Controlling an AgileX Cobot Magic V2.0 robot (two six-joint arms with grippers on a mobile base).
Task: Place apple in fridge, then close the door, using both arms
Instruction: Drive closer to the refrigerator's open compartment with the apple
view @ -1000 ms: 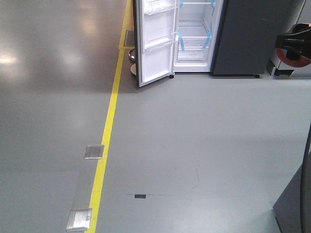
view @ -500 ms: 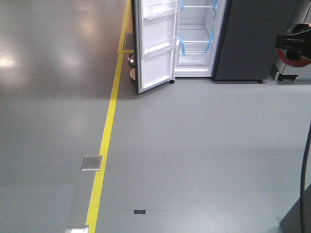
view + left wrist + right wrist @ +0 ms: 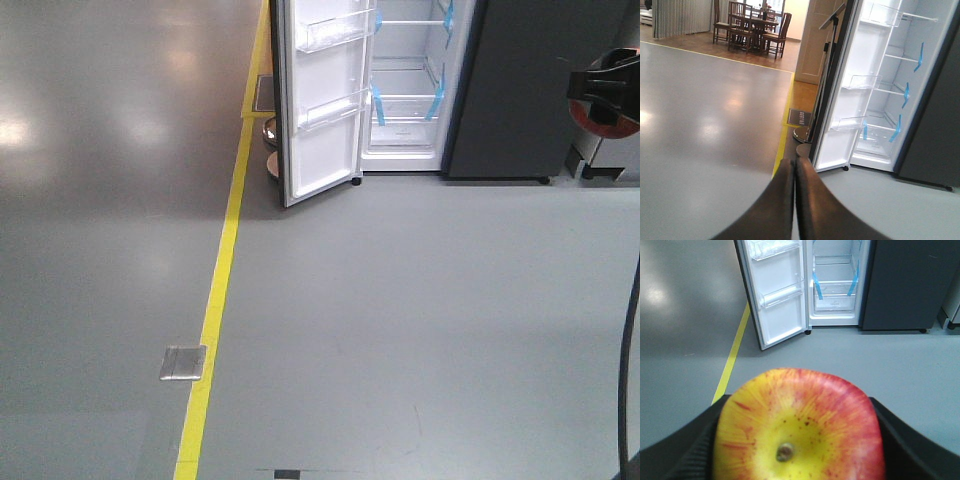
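The fridge (image 3: 415,100) stands at the top of the front view, dark grey with white lining, shelves and blue tape strips. Its door (image 3: 320,110) hangs wide open on the left, white inner face and clear bins showing. My right gripper (image 3: 799,412) is shut on the apple (image 3: 800,430), red and yellow, between black fingers (image 3: 695,450). It is well short of the fridge (image 3: 837,280) and door (image 3: 780,295). That gripper also shows at the right edge of the front view (image 3: 603,95). My left gripper (image 3: 794,165) is shut and empty, pointing at the door's (image 3: 840,110) foot beside the fridge (image 3: 890,105).
A yellow floor line (image 3: 215,300) runs towards the door's free edge. A metal floor plate (image 3: 184,362) lies beside it. Round stand bases (image 3: 268,135) sit behind the door. A black cable (image 3: 630,380) hangs at the right. A table with chairs (image 3: 750,27) is far back.
The fridge and door have grown larger and slid lower in the front view. The floor plates and the dark floor mark have slid towards the bottom edge. The right gripper keeps the apple.
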